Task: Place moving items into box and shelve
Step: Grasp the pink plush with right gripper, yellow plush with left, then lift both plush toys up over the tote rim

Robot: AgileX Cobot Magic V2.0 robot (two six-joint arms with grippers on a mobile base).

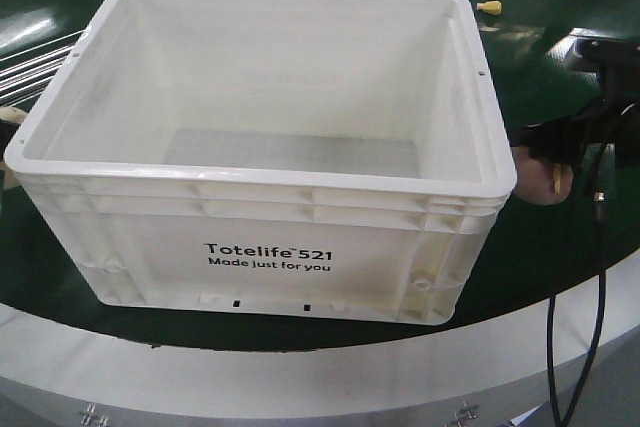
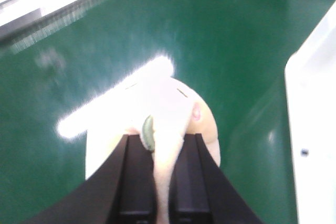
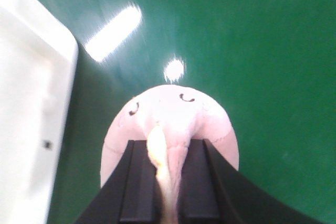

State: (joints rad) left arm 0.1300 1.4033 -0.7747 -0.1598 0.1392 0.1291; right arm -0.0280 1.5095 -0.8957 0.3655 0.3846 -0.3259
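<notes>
Since the left pincer [image 2: 163,139] pinches the cream toy [image 2: 176,103] and the right pincer [image 3: 167,142] the pinkish toy [image 3: 168,111], flanking the empty box [image 1: 260,237], either toy could slip out or catch on it when lifted.

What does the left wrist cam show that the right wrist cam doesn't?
Left wrist only: the left gripper pinching the cream-yellow toy with a green mark, the white crate at the right edge, and a blurred pale rail top left.
Right wrist only: the right gripper pinching the pinkish toy with a yellow strip, and the crate at the left edge.
Both: green tabletop, light glare, a crate corner.
</notes>
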